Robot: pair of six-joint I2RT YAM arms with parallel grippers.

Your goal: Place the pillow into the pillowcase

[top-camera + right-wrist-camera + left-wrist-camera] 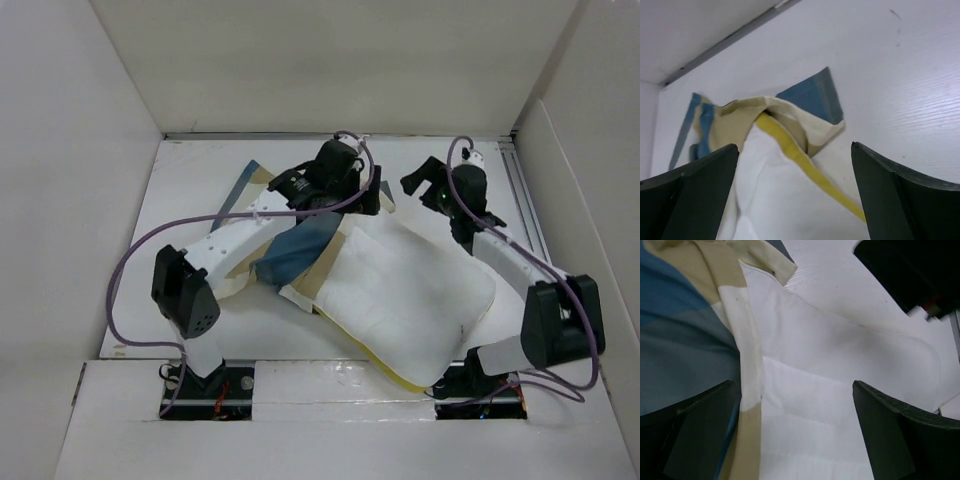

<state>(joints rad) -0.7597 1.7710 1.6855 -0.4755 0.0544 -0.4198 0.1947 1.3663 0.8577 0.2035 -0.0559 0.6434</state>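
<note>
Top view with both wrist views. The plump white quilted pillow with a yellow piped edge (pixel 410 290) lies in the middle of the white table (pixel 180 200). Its long axis runs diagonally from far left to near right. The large fabric pillowcase in blue, tan and cream checks (pixel 290 250) lies bunched to the left of it. The mouth of the pillowcase is lapped over only the far-left end of the pillow, and most of the pillow is uncovered.

The left gripper (pixel 792 385) hangs over that far-left end with its fingers wide apart and nothing between them. Directly below it the cream hem (pixel 750 390) crosses the white quilting. The right gripper (pixel 794 146) is also spread wide and empty. It stands just right of the far corner, where the yellow piping (pixel 805 160) slips under the tan-and-cream lip of the pillowcase.

Both grippers are therefore at the far end of the pillow, and the pillowcase lies to the left of each. The uncovered bulk of the pillow stretches away toward the near right. The left gripper is the nearer to the hem. The coming move probably turns on drawing that hem along the long axis, toward the near right.
</note>
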